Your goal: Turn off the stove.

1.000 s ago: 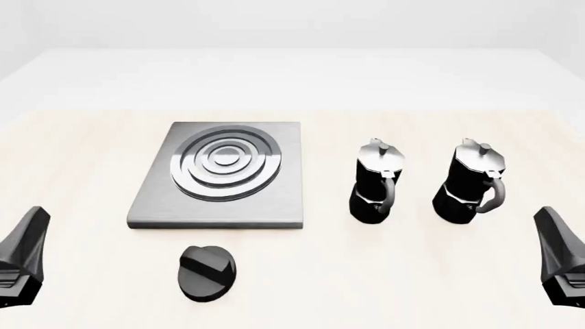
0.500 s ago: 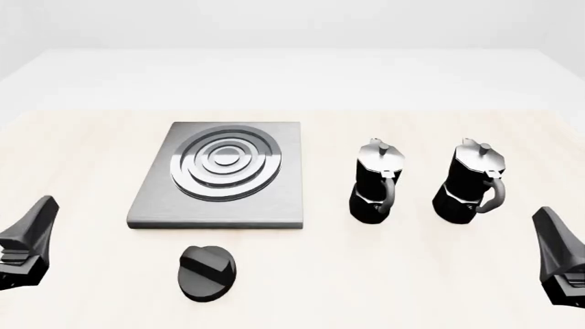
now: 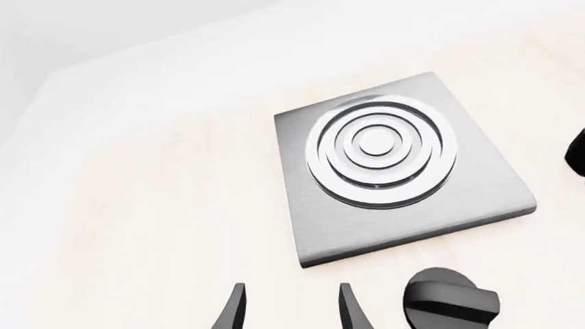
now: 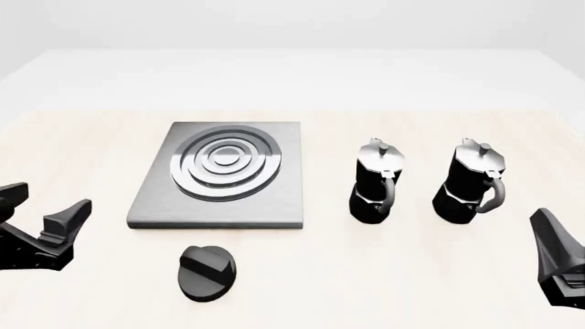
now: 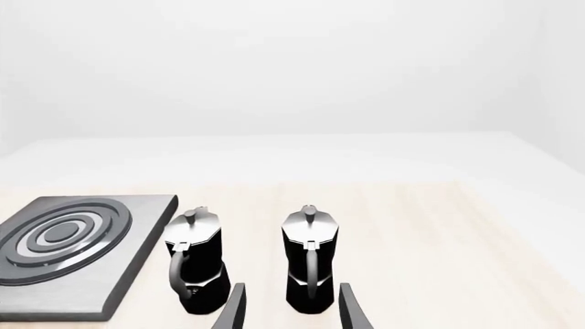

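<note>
The left hand (image 4: 41, 223) hovered over the near left part of the counter (image 4: 439, 274), its two dark fingers (image 3: 234, 310) spread apart with nothing between them; in the left wrist view it (image 3: 290, 308) pointed toward the near edge of the stove (image 3: 402, 171), with the knob (image 3: 448, 301) some way off to the right of the fingertips. The right hand (image 4: 559, 264) hung at the near right edge of the counter, and its fingers (image 5: 349, 308) likewise stood apart and empty in the right wrist view, where it (image 5: 290, 308) faced the two moka pots. The stove (image 4: 219, 175), a flat square grey plate bearing shiny concentric rings, lay left of centre on the counter. The round black knob (image 4: 207, 273), with its raised ridge running diagonally, sat apart from the plate, just in front of its near edge and to the right of the left hand. The left moka pot (image 4: 377, 179) and the right moka pot (image 4: 470, 181) stood upright side by side to the right of the stove, near each other but not touching, lids closed and handles facing the near side; their contents could not be seen.
</note>
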{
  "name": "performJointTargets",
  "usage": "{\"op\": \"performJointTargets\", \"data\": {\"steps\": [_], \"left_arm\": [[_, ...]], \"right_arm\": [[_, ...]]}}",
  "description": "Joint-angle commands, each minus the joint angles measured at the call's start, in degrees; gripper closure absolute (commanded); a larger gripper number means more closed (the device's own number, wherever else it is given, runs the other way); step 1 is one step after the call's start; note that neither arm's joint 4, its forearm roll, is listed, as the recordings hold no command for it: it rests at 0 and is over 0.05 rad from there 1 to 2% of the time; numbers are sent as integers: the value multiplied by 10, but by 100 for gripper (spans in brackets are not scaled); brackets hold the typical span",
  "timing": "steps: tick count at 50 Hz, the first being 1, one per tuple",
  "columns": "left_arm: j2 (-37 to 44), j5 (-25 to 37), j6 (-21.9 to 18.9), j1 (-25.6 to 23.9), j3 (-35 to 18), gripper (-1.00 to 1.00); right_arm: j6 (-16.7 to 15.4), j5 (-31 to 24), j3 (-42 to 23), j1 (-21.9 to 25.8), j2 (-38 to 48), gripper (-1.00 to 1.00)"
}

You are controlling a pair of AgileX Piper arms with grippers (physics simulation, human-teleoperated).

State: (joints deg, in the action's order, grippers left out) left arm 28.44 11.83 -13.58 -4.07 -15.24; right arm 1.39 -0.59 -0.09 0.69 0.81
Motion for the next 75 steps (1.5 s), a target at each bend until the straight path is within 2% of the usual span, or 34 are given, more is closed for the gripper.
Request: {"op": "performJointTargets", "data": {"steps": [1,2,7,11,13,25,35,39,41,51,52,75], "left_arm": [[98,22,-2,-29,-13,-100],[113,19,15,-41,-9,-100],[141,-1,11,-48,8,-100],[158,-6,42,-58,8,-100],[163,-9,44,-74,17,-100],[215,-67,45,-81,54,-100],[231,-90,72,-103,67,-100],[262,-122,77,-103,71,-100],[272,-130,97,-116,70,-100],[302,-165,114,-146,81,-100],[293,-158,132,-155,80,-100],[377,-239,146,-166,84,-100]], "right_arm": [[-3,4,1,2,7,-100],[-4,6,1,2,9,-100],[-3,14,1,2,17,-100],[-3,19,1,1,22,-100],[-2,20,1,3,24,-100],[-1,10,0,3,13,-100],[-2,-7,0,3,-5,-100],[-2,-8,0,2,-5,-100],[-3,-7,0,1,-5,-100],[-5,-7,0,-1,-6,-100],[-5,-8,0,0,-6,-100],[-5,-1,0,-2,1,-100]]}}
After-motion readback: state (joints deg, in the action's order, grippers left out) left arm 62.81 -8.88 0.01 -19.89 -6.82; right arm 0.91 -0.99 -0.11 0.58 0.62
